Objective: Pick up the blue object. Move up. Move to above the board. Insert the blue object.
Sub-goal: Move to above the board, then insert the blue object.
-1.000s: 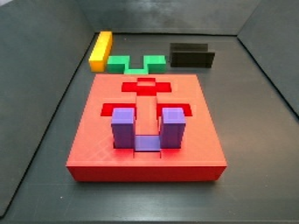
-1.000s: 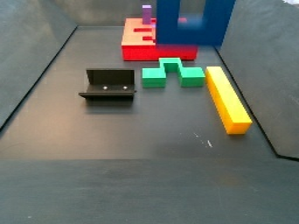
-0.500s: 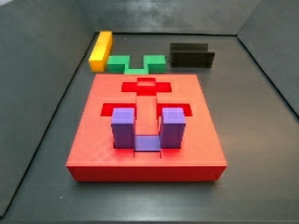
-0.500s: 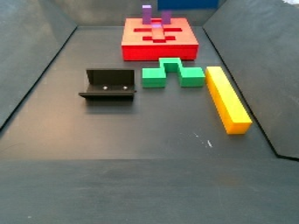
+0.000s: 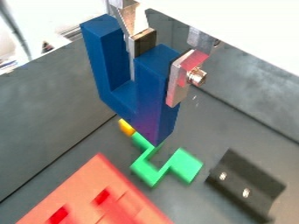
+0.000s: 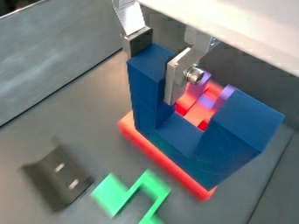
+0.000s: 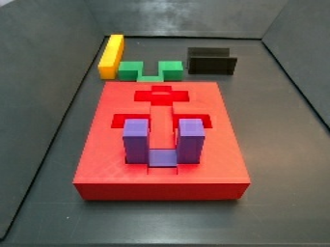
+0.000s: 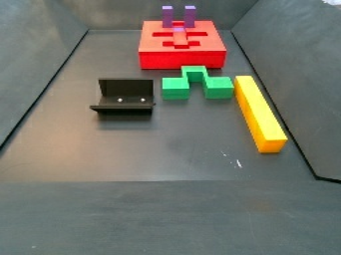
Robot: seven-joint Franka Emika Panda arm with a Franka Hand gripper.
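In both wrist views my gripper (image 5: 156,66) (image 6: 160,59) is shut on one prong of the dark blue U-shaped blue object (image 5: 128,83) (image 6: 158,105), held high in the air. The red board (image 7: 103,154) (image 8: 167,57) lies on the floor with a purple U-shaped block (image 7: 161,143) (image 8: 177,14) standing in it. In a wrist view the board (image 6: 146,140) shows under the blue object; in a wrist view the board (image 5: 82,192) lies off to the side. Neither side view shows the gripper or the blue object.
A green block (image 7: 151,69) (image 8: 196,83) (image 5: 163,164) and a yellow bar (image 7: 112,54) (image 8: 258,112) lie beyond the board's end. The dark fixture (image 7: 213,62) (image 8: 124,97) (image 5: 247,184) (image 6: 59,173) stands beside them. Grey walls ring the floor.
The blue object, seen at the top edge of a side view one second ago, has risen out of that view. Nothing on the floor has moved.
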